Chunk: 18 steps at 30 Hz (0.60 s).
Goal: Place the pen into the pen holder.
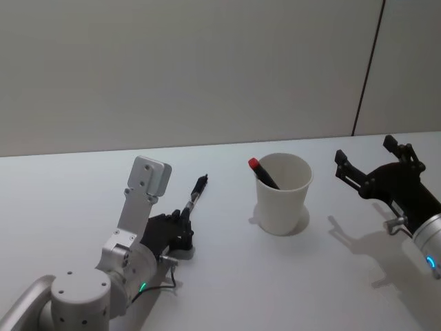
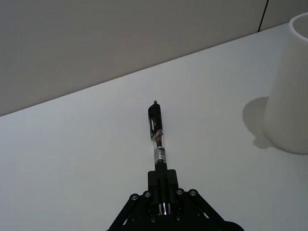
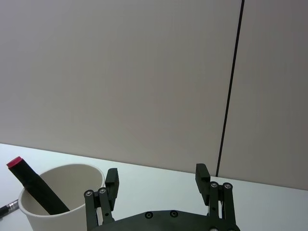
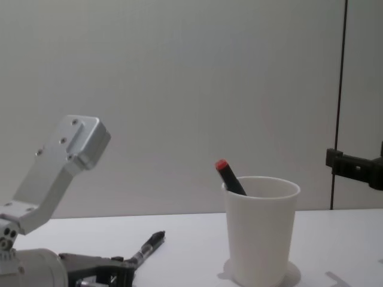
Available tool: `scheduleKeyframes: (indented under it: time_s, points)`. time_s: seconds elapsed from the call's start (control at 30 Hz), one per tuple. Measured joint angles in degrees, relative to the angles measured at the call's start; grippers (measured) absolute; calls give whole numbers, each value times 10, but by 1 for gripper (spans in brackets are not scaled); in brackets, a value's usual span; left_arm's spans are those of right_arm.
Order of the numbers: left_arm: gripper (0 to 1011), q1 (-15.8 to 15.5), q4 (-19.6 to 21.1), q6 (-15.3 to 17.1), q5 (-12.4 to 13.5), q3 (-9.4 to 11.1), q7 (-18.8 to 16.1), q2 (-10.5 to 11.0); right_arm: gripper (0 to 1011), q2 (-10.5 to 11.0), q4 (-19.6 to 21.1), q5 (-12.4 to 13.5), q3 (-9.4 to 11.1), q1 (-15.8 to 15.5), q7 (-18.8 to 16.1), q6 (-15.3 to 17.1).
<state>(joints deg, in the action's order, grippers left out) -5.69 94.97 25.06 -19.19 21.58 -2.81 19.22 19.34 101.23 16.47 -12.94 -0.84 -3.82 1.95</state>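
Observation:
A slim black pen (image 1: 196, 193) sticks out forward from my left gripper (image 1: 185, 219), which is shut on its near end, low over the white table. In the left wrist view the pen (image 2: 158, 139) runs straight out of the gripper (image 2: 162, 182). From the chest, the pen (image 4: 148, 245) runs flat along the table. The pen holder (image 1: 282, 194), a white paper cup, stands upright to the pen's right with a red-capped black marker (image 1: 262, 172) leaning inside. My right gripper (image 1: 365, 153) hovers open to the right of the cup, holding nothing.
The white table (image 1: 227, 276) has bare room around the cup and between both arms. A plain wall (image 1: 207, 69) with a dark vertical seam rises just behind the table's far edge.

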Motion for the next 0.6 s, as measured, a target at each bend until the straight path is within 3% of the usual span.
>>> scheduleKeyframes:
  time_s: [0.6]
  points:
    - [114,-6,4,-85,20,-18,-27,3,1001,0,0,0,0,0,0,0]
